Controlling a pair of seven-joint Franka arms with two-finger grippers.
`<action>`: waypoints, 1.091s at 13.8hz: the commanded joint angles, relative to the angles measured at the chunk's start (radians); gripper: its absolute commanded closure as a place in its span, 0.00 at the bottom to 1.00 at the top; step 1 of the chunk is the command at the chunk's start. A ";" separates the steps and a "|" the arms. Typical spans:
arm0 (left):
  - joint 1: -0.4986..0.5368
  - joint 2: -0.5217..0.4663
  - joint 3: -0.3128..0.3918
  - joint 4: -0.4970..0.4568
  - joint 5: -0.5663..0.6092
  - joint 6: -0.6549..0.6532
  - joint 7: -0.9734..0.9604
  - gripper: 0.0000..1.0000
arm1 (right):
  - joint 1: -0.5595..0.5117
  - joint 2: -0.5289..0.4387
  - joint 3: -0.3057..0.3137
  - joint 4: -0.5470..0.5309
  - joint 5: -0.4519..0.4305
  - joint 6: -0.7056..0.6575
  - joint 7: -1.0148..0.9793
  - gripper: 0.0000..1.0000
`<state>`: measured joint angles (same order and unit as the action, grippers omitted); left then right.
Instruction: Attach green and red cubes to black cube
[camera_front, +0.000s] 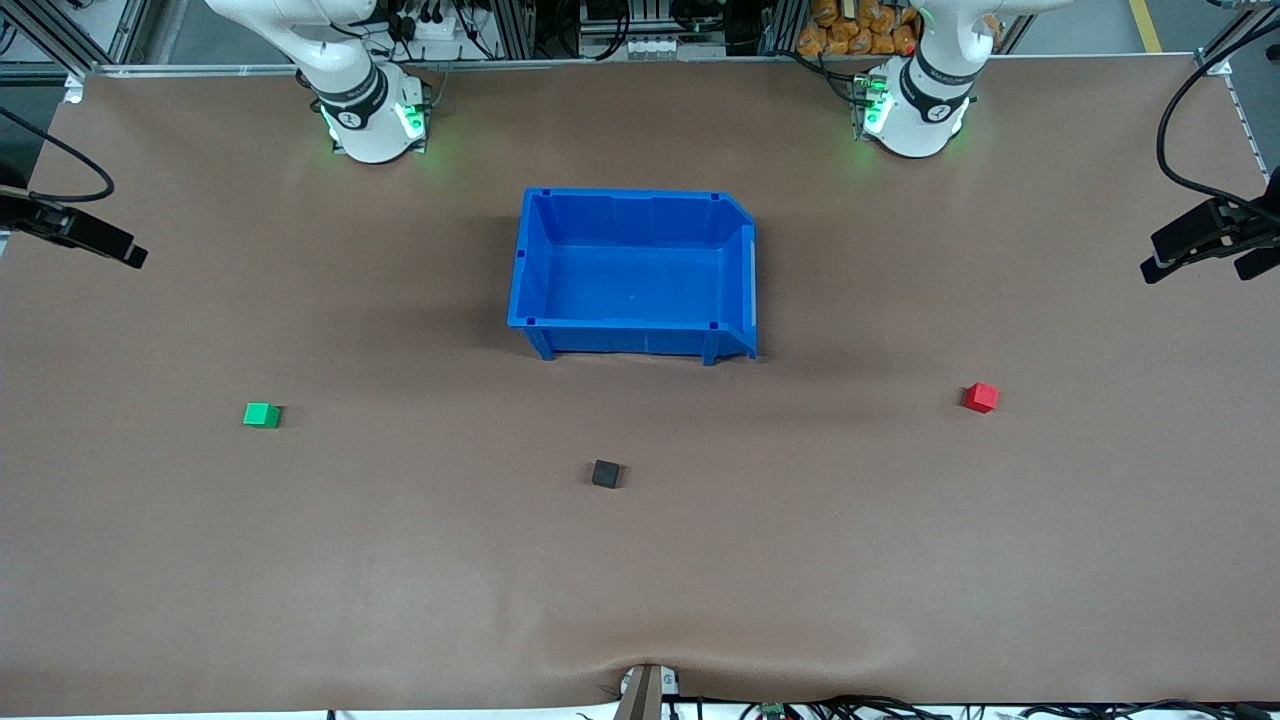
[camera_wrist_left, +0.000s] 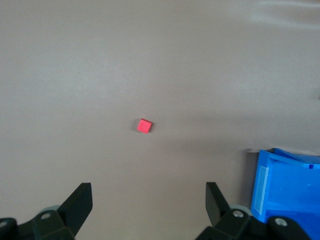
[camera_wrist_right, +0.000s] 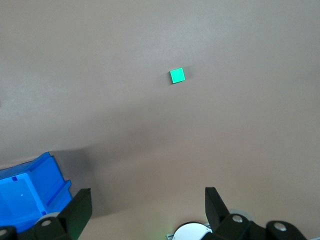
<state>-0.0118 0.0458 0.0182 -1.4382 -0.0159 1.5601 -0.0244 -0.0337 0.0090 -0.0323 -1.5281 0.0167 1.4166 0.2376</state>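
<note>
Three small matte cubes lie apart on the brown table, none joined.

The black cube (camera_front: 605, 473) sits nearer the front camera than the blue plastic bin (camera_front: 634, 273). The bright green cube (camera_front: 262, 414) lies well off toward the right arm's end, the bright red cube (camera_front: 980, 397) toward the left arm's end. The left tool (camera_wrist_left: 149, 200) hangs open above the red cube; the right tool (camera_wrist_right: 148, 202) hangs open above the table near the bin, both empty.

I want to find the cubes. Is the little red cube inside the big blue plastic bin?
No, the small matte red cube sits on the brown table, outside the blue plastic bin.
</note>
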 joint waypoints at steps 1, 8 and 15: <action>0.004 -0.003 0.002 -0.001 -0.012 -0.015 0.009 0.00 | 0.023 0.003 0.002 0.011 -0.009 0.007 0.017 0.00; 0.006 0.025 0.005 0.010 0.007 -0.012 0.014 0.00 | 0.026 0.009 -0.003 0.006 -0.012 0.024 -0.116 0.00; 0.001 0.092 0.006 0.013 0.008 0.003 0.003 0.00 | 0.018 0.008 -0.004 0.005 -0.012 0.009 -0.118 0.00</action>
<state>-0.0073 0.1260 0.0218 -1.4413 -0.0144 1.5663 -0.0235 -0.0118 0.0145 -0.0365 -1.5302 0.0167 1.4359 0.1313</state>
